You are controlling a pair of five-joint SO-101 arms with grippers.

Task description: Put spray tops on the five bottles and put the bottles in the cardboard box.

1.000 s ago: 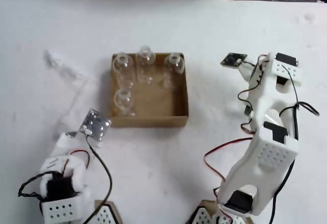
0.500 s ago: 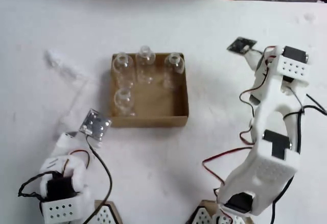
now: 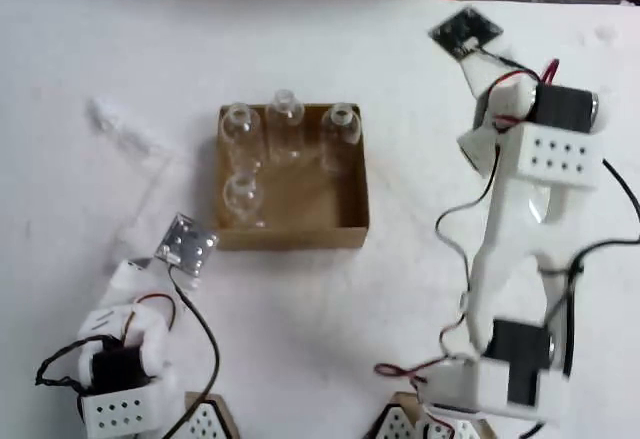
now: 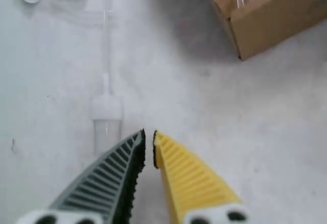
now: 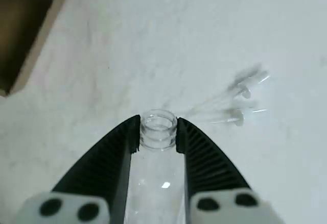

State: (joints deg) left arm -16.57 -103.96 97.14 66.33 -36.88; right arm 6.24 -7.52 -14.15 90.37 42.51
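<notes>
Near-left corner of tabletop (image 3: 60, 49): L tool (image 4: 148, 137), jaws together, tips just beside a spray top (image 4: 106, 117) lying flat. Mid tabletop: box (image 3: 290, 237) w/ four open-necked bottles (image 3: 285, 119) upright, three along the far wall, one by the left wall. Right edge: R tool (image 5: 157, 124) clamped on a fifth bottle (image 5: 156, 178), neck open. More spray tops (image 5: 240, 99) lie beyond it.

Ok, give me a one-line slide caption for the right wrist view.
Right pincer shut on a topless clear bottle over the white table, loose spray tops lying beyond.
</notes>
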